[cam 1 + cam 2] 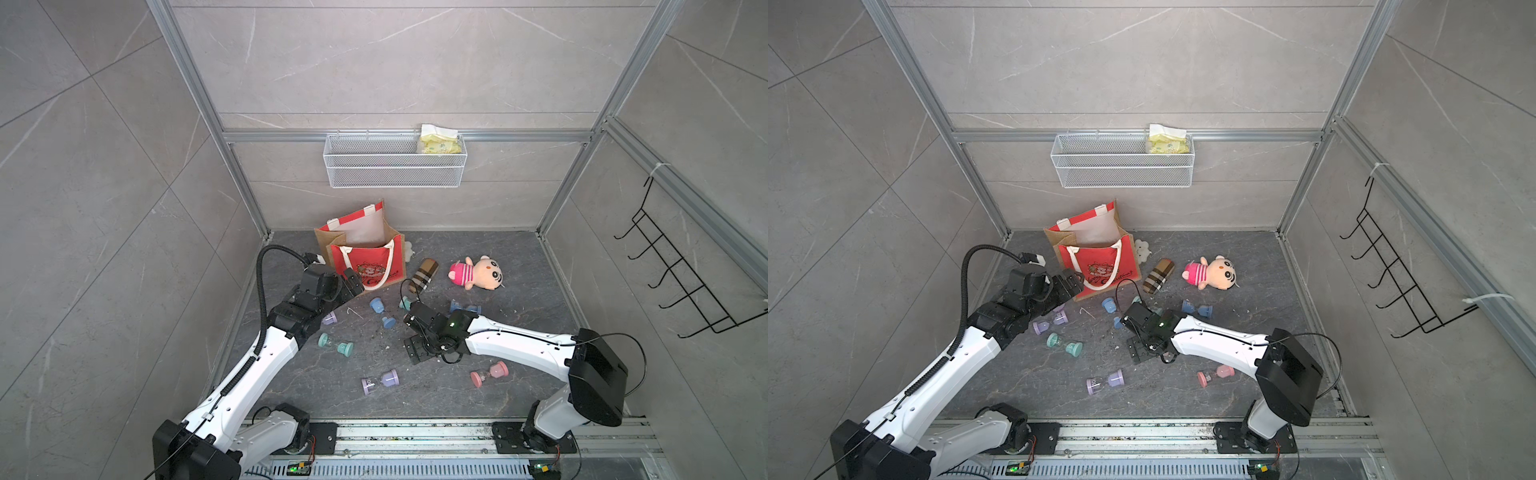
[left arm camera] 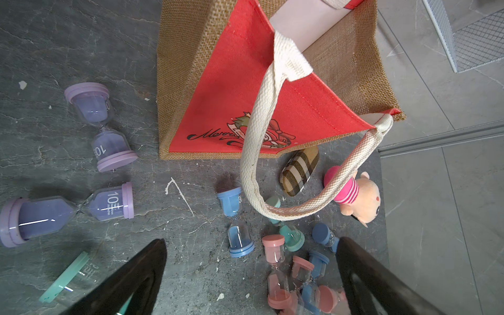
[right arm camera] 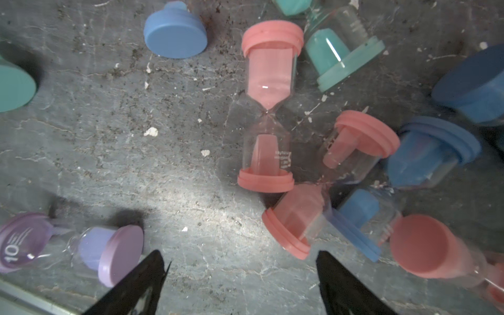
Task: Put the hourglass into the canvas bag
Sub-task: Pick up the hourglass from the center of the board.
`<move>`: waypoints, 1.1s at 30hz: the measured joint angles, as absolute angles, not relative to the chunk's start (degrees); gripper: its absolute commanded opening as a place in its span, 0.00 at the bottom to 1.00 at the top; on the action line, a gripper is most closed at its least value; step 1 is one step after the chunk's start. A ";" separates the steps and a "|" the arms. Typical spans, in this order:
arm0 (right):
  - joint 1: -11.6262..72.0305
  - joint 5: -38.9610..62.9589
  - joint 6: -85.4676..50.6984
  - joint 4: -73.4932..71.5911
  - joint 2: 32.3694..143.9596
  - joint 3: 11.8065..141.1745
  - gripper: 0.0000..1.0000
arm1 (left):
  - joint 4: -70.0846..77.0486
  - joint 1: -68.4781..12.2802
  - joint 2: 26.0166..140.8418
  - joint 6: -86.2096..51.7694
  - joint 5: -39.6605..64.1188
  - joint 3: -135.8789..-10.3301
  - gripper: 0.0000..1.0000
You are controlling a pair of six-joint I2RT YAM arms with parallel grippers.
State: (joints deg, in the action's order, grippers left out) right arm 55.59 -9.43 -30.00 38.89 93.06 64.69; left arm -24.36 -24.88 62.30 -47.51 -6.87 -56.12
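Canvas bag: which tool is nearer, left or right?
Left. The left tool is right beside the canvas bag, at its red front; the right tool hovers over scattered hourglasses, clear of it.

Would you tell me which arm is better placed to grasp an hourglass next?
Likely right: the right gripper is open near a pink hourglass, while the left gripper sits by the canvas bag.
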 measured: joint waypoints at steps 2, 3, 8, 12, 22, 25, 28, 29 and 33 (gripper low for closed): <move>55.59 -10.44 -29.91 38.81 95.15 66.54 0.82 | -24.34 -24.88 62.30 -47.35 -6.87 -56.12 1.00; 55.59 -10.98 -29.89 38.81 96.07 67.33 0.81 | -24.34 -24.88 62.30 -47.29 -6.87 -56.12 1.00; 55.53 -13.67 -29.80 38.85 100.25 70.57 0.77 | -24.36 -24.88 62.33 -46.81 -6.90 -56.12 1.00; 55.37 -14.61 -29.71 38.83 103.61 72.23 0.74 | -24.38 -24.88 62.33 -46.61 -6.98 -56.12 1.00; 53.82 -15.49 -29.34 38.89 108.20 73.52 0.70 | -24.47 -24.88 62.33 -46.19 -7.42 -56.12 1.00; 52.88 -15.49 -29.10 38.81 108.33 73.49 0.68 | -24.45 -24.88 62.35 -46.19 -7.42 -56.12 1.00; 52.58 -15.46 -28.95 38.81 108.49 73.49 0.64 | -24.47 -24.88 62.35 -46.19 -7.42 -56.12 1.00; 52.58 -15.35 -28.86 38.76 108.68 73.49 0.62 | -24.47 -24.88 62.35 -46.19 -7.42 -56.12 1.00; 52.58 -14.26 -28.75 38.79 109.65 73.47 0.60 | -24.47 -24.88 62.35 -46.04 -7.40 -56.12 1.00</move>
